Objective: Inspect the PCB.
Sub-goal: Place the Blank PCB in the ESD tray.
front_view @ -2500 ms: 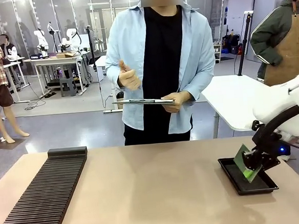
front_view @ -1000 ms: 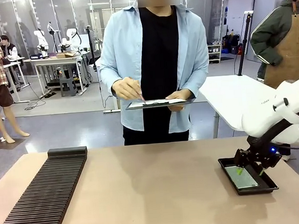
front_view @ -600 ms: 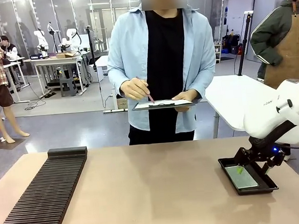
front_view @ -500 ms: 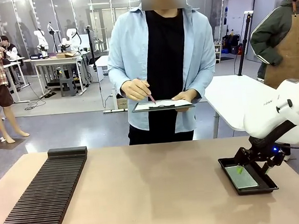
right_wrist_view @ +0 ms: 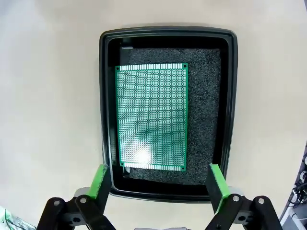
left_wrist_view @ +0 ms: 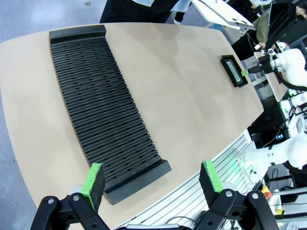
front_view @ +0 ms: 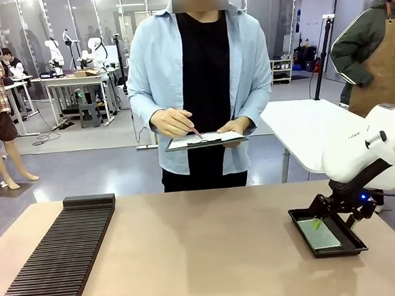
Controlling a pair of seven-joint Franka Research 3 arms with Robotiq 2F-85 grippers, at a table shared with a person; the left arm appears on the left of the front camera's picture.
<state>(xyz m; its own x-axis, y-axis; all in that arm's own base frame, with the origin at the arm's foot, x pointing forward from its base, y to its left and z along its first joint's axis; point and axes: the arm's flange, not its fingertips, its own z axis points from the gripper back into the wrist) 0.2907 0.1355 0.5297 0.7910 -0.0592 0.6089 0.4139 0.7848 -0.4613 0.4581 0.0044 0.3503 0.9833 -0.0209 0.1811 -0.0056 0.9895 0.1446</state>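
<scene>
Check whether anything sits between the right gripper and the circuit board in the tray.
Nothing visible does. The circuit board lies flat and uncovered on the dark foam inside the black tray, and the right gripper hangs above the tray's near edge with its jaws open.

Bright, even overhead light; a glare spot on the PCB (right_wrist_view: 141, 155), soft shadows, and seemingly wide-angle bending at wrist-view edges.

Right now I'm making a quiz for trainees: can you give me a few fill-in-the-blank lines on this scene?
The circuit board lies flat in the black ____.
The right gripper above it is ____.
The person's hand holds a pen over a ____.
The slotted rack is coloured ____.
Missing words: tray; open; clipboard; black.
</scene>
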